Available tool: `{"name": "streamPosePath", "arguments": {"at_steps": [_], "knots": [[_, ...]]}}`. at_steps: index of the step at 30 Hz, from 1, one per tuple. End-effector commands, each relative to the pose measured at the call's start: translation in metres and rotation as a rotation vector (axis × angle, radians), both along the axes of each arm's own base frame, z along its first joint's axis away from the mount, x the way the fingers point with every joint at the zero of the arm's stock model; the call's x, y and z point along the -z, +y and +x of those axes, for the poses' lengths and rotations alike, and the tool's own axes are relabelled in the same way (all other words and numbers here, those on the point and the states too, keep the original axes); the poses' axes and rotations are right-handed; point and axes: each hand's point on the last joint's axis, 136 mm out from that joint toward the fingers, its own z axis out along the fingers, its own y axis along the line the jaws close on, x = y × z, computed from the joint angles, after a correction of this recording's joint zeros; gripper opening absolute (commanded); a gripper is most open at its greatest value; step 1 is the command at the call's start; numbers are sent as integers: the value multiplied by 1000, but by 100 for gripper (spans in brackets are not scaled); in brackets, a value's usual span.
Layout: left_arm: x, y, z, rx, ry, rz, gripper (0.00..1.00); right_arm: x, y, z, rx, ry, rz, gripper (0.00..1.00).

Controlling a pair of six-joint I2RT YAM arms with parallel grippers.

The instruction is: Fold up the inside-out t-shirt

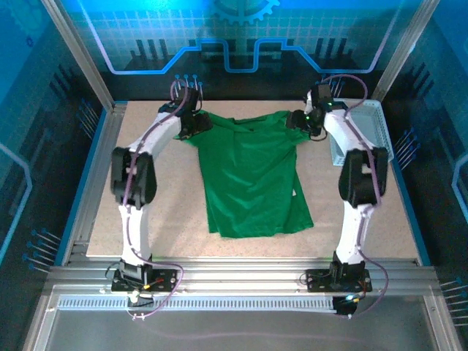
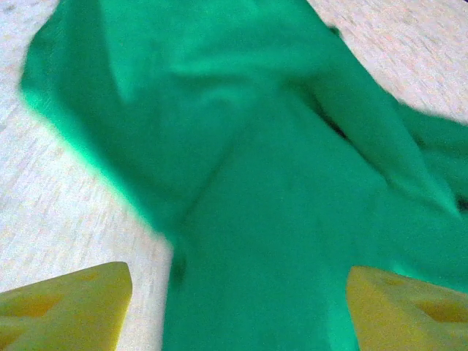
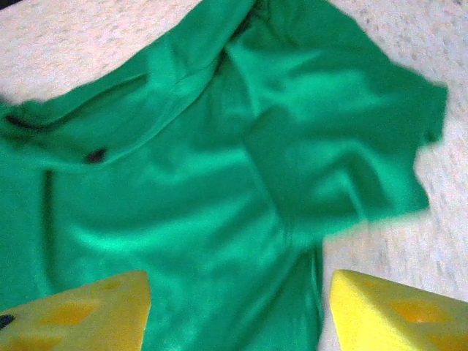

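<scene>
On the speckled table [image 1: 161, 219], the t-shirt [image 1: 248, 175] lies flat — softly creased.

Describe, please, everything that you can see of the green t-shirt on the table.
The t-shirt is plain bright green soft cloth, with short sleeves. It lies spread roughly flat and lightly wrinkled on the table, collar at the far side, hem toward the near edge. The left gripper and right gripper, both open, sit over its two sleeves; whether they touch the cloth I cannot tell.
</scene>
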Motion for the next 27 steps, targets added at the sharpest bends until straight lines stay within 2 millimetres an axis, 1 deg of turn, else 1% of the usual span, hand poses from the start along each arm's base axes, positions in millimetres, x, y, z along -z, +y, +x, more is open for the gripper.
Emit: {"name": "streamPosePath", "arguments": {"at_steps": [1, 3, 4, 5, 7, 10, 11, 13, 14, 15, 17, 20, 24, 27], "knots": [[-25, -36, -52, 101, -76, 86, 79, -24, 11, -38, -27, -75, 19, 68], [-21, -57, -87, 174, -77, 105, 79, -18, 13, -69, -36, -60, 19, 68], [-17, -67, -105, 217, -76, 126, 80, -8, 15, -87, -39, -38, 22, 69], [-13, -76, -123, 262, -70, 149, 81, -6, 19, -103, -54, -36, 30, 69], [-3, -90, -156, 346, -49, 186, 82, 6, 23, -132, -68, -5, 25, 69], [17, -102, -203, 441, 9, 230, 82, 24, 33, -173, -106, 40, 11, 69], [25, -103, -218, 467, 32, 251, 82, 30, 37, -187, -123, 58, 2, 69], [36, -108, -242, 524, 55, 277, 82, 42, 44, -209, -147, 88, -21, 69], [42, -113, -254, 563, 68, 287, 82, 53, 45, -221, -154, 115, -26, 69], [47, -114, -263, 587, 80, 305, 82, 61, 46, -228, -155, 134, -24, 68], [58, -122, -280, 645, 93, 342, 82, 75, 48, -239, -146, 169, 7, 67], [71, -134, -297, 728, 96, 406, 82, 93, 52, -244, -127, 205, 44, 64], [81, -150, -314, 832, 91, 462, 83, 106, 52, -237, -100, 221, 42, 61], [89, -154, -322, 874, 112, 485, 86, 118, 42, -226, -53, 242, 38, 59]]}}
